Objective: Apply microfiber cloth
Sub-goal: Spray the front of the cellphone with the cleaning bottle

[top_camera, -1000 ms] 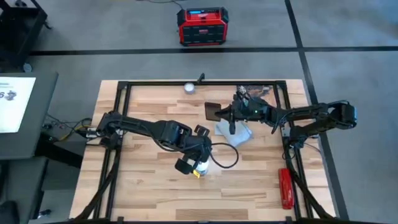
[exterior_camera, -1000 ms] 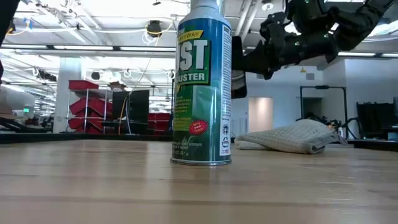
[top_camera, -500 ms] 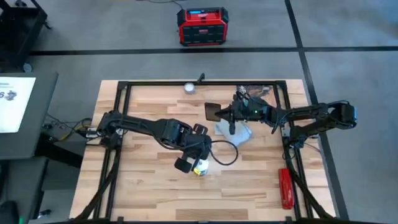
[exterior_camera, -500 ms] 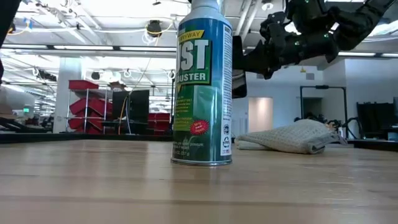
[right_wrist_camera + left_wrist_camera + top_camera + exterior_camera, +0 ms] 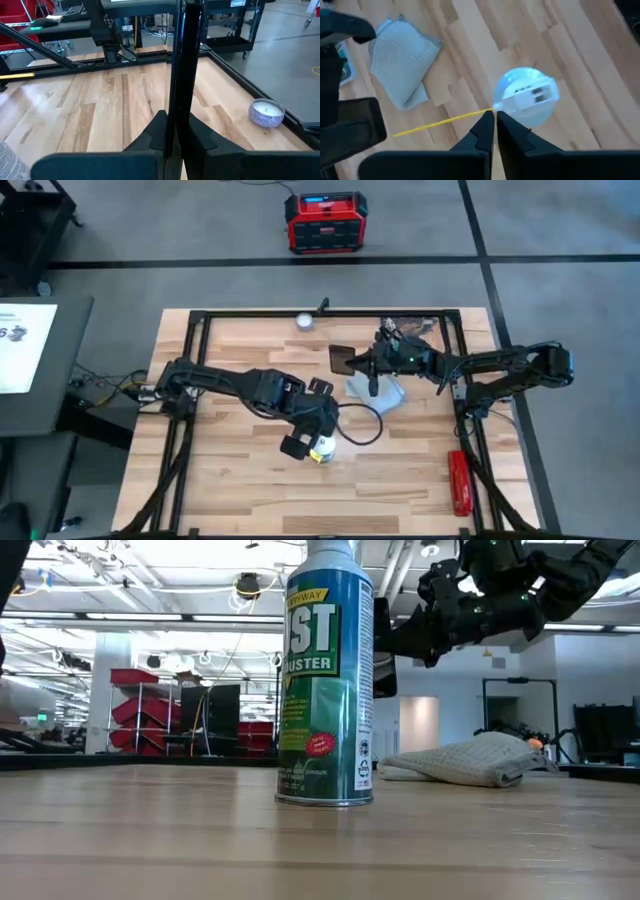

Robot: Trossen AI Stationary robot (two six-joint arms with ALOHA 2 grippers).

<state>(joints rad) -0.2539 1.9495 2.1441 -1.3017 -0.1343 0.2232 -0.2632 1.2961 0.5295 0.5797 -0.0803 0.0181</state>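
wooden desk [image 5: 230, 480], left arm reaching to mid-desk, right arm over far right side, pale microfiber cloth [image 5: 383, 393] crumpled on desk under right gripper [image 5: 372, 388] clenched on upright black phone [image 5: 184, 65], duster can [image 5: 327, 675] standing beneath left gripper [image 5: 495, 118], fingers pressed together, empty

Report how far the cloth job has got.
Not begun. The microfiber cloth lies crumpled on the table, free of both grippers. In hand: the right gripper is shut on the black phone, held on edge above the cloth. The left gripper, shut, sits over the duster can. Left: picking up the cloth and wiping the phone.
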